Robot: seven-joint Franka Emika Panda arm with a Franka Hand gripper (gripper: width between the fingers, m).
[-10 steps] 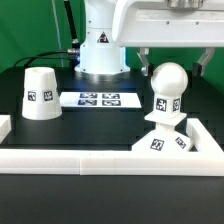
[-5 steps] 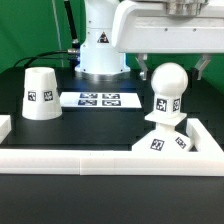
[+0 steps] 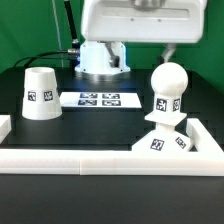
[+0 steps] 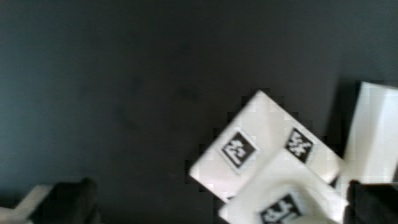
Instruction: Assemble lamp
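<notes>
- Lamp parts were part-way joined: the bulb (image 3: 168, 88) stood upright on its short stem, seated in the flat square base (image 3: 166, 141), with nothing gripping it.
- Base and bulb sat against the inner corner of the white border rails (image 3: 100, 157), toward the exterior view's right.
- Shade (image 3: 39, 92), the truncated cone, rested on the black table (image 3: 100, 125) well apart from the base, toward the exterior view's left, with the marker board (image 3: 98, 99) lying between the two and farther back.
- Compared with half a second before, the arm's white head (image 3: 137, 20) had swung toward the exterior view's left; it had hung above and behind the bulb, and it now sat nearer the middle of that view.
- Bulb, base and shade had not shifted over that time.
- Gripper (image 3: 166, 50) showed only one dark fingertip behind the bulb's top, but the jaws stood apart; dark finger shapes at the wrist view's edges were spread wide.
- Wrist view caught the tagged base (image 4: 267, 150) close below the hand.
- Judging by this, the bulb step looked finished, and the move away probably headed for the shade, the one part not yet fitted.
</notes>
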